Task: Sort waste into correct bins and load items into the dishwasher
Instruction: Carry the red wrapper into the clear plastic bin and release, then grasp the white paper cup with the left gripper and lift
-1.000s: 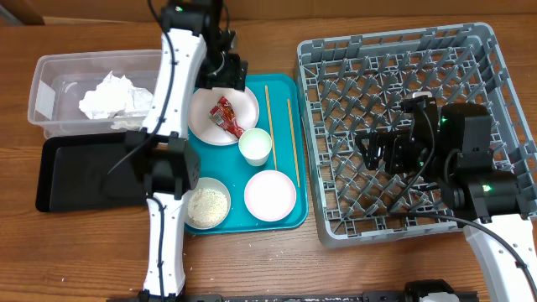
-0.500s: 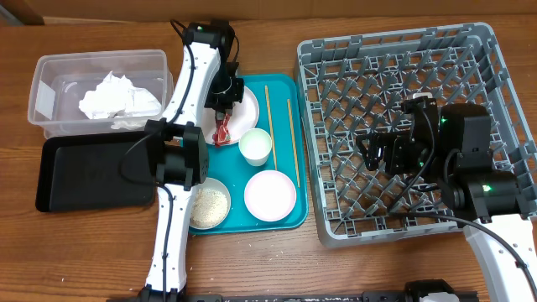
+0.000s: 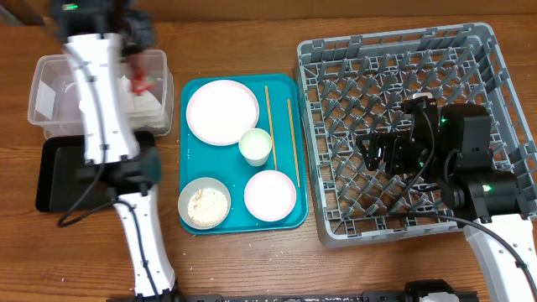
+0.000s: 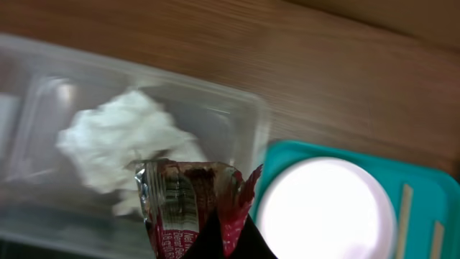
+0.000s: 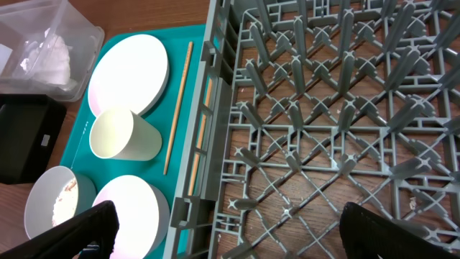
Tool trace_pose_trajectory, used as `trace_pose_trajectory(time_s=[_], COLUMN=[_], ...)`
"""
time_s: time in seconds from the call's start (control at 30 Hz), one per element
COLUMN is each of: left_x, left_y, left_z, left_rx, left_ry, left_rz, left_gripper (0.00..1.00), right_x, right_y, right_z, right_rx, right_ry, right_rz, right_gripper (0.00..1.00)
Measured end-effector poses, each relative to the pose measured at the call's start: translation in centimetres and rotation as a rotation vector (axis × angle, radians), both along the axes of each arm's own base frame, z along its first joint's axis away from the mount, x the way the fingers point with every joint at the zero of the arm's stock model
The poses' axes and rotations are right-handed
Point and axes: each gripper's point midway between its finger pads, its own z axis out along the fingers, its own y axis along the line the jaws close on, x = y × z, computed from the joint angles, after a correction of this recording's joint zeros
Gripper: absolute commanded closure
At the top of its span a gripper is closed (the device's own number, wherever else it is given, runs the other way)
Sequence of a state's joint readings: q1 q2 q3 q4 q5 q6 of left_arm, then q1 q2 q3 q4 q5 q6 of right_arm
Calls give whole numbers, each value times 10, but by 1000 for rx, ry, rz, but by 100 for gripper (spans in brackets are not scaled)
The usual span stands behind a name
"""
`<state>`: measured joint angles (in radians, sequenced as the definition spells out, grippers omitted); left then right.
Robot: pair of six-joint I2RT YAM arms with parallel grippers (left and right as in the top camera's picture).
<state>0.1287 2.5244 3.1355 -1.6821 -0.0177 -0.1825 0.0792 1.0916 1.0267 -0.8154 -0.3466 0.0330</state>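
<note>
My left gripper (image 3: 134, 67) is shut on a crumpled red-and-silver wrapper (image 3: 139, 82) and holds it above the right end of the clear tub (image 3: 46, 117). In the left wrist view the wrapper (image 4: 180, 201) hangs from the dark fingertips of the left gripper (image 4: 231, 237), over the tub (image 4: 237, 122) with white crumpled paper (image 4: 118, 147) inside. The round plate (image 3: 222, 111) lies bare on the teal tray (image 3: 191, 172). My right gripper (image 5: 244, 234) stands wide open over the grey dish rack (image 3: 478, 59), holding nothing.
On the teal tray stand a white cup (image 3: 255, 146), a bowl with rice (image 3: 205, 204), a pale bowl (image 3: 270, 195) and two chopsticks (image 3: 268, 109). A black tray (image 3: 63, 172) lies in front of the tub. My left arm crosses over it.
My left gripper shut on the red wrapper on the plate, lifted it and swung left over the clear tub. The plate is now bare. The right arm has not moved.
</note>
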Motion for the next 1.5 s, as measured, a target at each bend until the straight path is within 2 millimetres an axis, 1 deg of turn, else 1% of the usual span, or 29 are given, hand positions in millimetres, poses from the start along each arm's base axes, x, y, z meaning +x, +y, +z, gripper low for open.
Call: trace_pose_trajectory(time_s=[0.03, 0.1, 0.13, 0.17, 0.23, 0.3, 0.4, 0.47, 0.5, 0.53, 0.6, 0.7, 0.73, 0.77, 0.8, 0.83, 0.9, 0.93, 0.97, 1.0, 1.03, 1.07, 1.1, 1.13, 1.2, 1.3, 1.33, 1.43, 1.5], left_x=[-2, -6, -7, -7, -6, -4, 3, 6, 5, 3, 7, 7, 5, 1, -5, -8, -25, -31, -39, -49, -53, -62, -67, -79, -102, -128, -137, -138, -137], left_y=[18, 60, 77, 86, 95, 93, 80, 62, 50, 39, 2, -45, -62, -83, -102, -113, -144, -155, -166, -179, -187, -198, -205, -218, -236, -250, -250, -242, -236], left_z=[0, -8, -16, -24, -42, -55, -58, -55, -54, -54, -41, -16, -5, 10, 26, 34, 54, 58, 57, 50, 41, 21, 6, -24, -76, -123, -134, -139, -141], left_rx=[3, -12, -28, -45, -80, -109, -165, -236, -281, -317, -397, -417, -413, -406, -397, -392, -354, -339, -314, -288, -271, -247, -236, -218, -193, -161, -139, -102, -71], left_ry=[-4, 3, 8, 18, 49, 71, 59, 44, 47, 52, 14, -32, -49, -71, -96, -107, -113, -108, -80, -27, 11, 94, 147, 256, 437, 590, 636, 654, 664], left_rz=[47, 154, 193, 213, 231, 224, 171, 86, 28, -17, -172, -308, -354, -406, -453, -476, -547, -567, -584, -601, -614, -631, -644, -677, -726, -770, -775, -759, -739], left_gripper=[69, 55, 42, 35, 33, 33, 33, 32, 32, 27, 27, 28, 31, 35, 36, 36, 35, 35, 34, 34, 33, 34, 36, 35, 37, 43, 44, 45, 49], right_x=[0, 0, 0, 0, 0, 0, 0, 0, 0, 0, 0, -3, -5, -6, -8, -8, -8, -8, -8, -7, -6, -6, -5, -4, -3, -2, -2, -1, 1], right_y=[0, 0, 0, 0, -1, -1, -1, -1, -1, -1, -1, -1, -1, -1, -2, -2, -2, -2, -2, -2, -2, -1, -1, -1, -1, -1, -1, -1, -2], right_z=[0, 0, 0, 0, 0, 0, 0, 0, 0, -1, -1, -3, -5, -6, -7, -8, -8, -8, -8, -7, -6, -6, -5, -5, -4, -2, -2, -4, -10], right_rx=[0, 0, 0, -1, -3, -3, -5, -5, -4, -4, -4, -5, -7, -7, -8, -9, -9, -9, -9, -8, -8, -7, -7, -7, -7, -6, -6, -7, -10], right_ry=[0, 0, 0, 0, 0, 0, 0, 0, 0, 1, 2, 17, 28, 38, 46, 47, 50, 50, 47, 42, 38, 34, 31, 26, 22, 11, 12, 19, 38], right_rz=[-1, -1, -1, -1, -3, -4, -4, -4, -5, -4, -5, -5, -5, -4, -5, -5, -5, -5, -5, -5, -4, -5, -5, -5, -5, -5, -5, -6, -7], right_gripper=[0, 0, 0, 0, 0, 0, 0, 0, 0, 0, 0, 0, 0, 0, 0, 0, 0, 0, 0, 0, 0, 0, 0, 0, 0, 0, 0, 0, 0])
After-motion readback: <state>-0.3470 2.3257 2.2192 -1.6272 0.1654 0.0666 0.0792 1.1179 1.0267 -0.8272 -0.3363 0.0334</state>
